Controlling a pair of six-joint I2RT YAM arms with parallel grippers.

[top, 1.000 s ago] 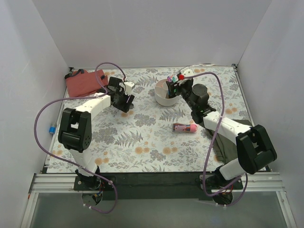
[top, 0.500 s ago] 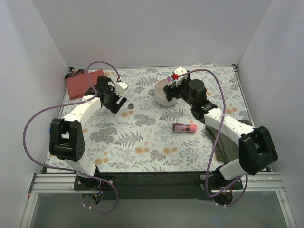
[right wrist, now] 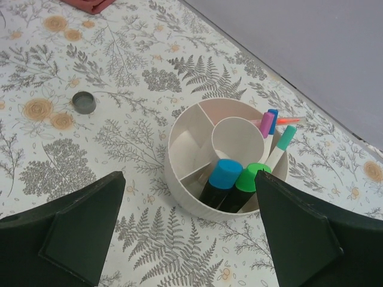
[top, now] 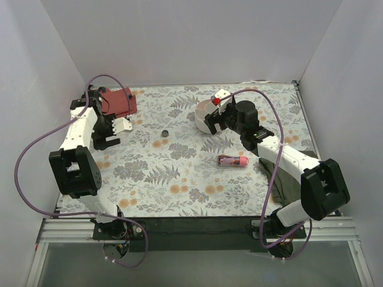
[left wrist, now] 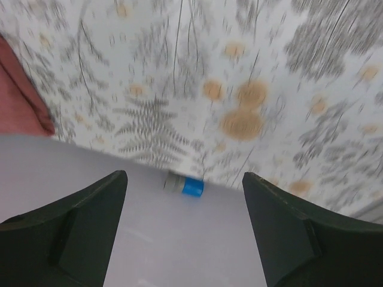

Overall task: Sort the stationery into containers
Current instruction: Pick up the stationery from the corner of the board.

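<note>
1. Left gripper (left wrist: 184,176): jaws wide apart, empty, over the edge of the floral cloth (left wrist: 269,72), right by a stubby blue-grey cylinder (left wrist: 185,186). The soft red pouch (top: 118,101) is close by.
2. Right gripper (right wrist: 188,176): spread too, holding nothing, above the round white divided tub (right wrist: 185,202).
3. The tub holds two chunky black highlighters (right wrist: 225,173) and some thin pens (right wrist: 276,134). The pink tube (top: 233,161) lies flat on the cloth.

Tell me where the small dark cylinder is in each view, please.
Top external: the cylinder lies left of centre, between the pouch and the tub.
Left wrist: not in it.
Right wrist: upper left, left of the tub.
Shared landmark: the red pouch, also at the left edge and the top edge.
</note>
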